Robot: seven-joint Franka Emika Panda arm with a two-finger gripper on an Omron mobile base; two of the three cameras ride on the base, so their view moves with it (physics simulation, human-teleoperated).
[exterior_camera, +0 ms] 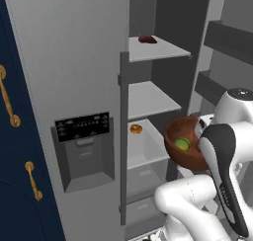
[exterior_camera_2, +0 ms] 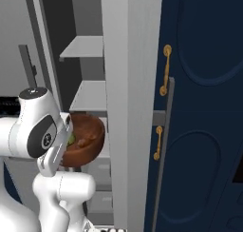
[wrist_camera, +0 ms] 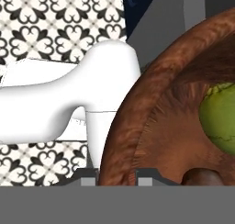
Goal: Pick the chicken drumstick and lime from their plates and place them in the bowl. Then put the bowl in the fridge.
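Note:
The dark reddish-brown bowl [exterior_camera: 187, 129] hangs tilted in the air in front of the open fridge [exterior_camera: 69, 57], level with its lower bin. My gripper [wrist_camera: 118, 176] is shut on the bowl's rim [wrist_camera: 137, 113], one fingertip [wrist_camera: 89, 175] outside and the other inside. The lime [exterior_camera: 182, 144] lies inside the bowl and looms large in the hand view [wrist_camera: 220, 117]. A dark brown lump [wrist_camera: 202, 176] beside it looks like the chicken drumstick. From the right the bowl [exterior_camera_2: 90, 138] shows next to the fridge's edge. The plates are out of view.
Grey shelves [exterior_camera: 150, 99] and a white bin [exterior_camera: 146, 151] with a small orange item [exterior_camera: 136, 129] fill the fridge. A reddish item [exterior_camera: 147, 39] lies on the top shelf. The door with the black dispenser panel [exterior_camera: 81, 126] stands left; navy cabinets [exterior_camera_2: 204, 83] flank both sides.

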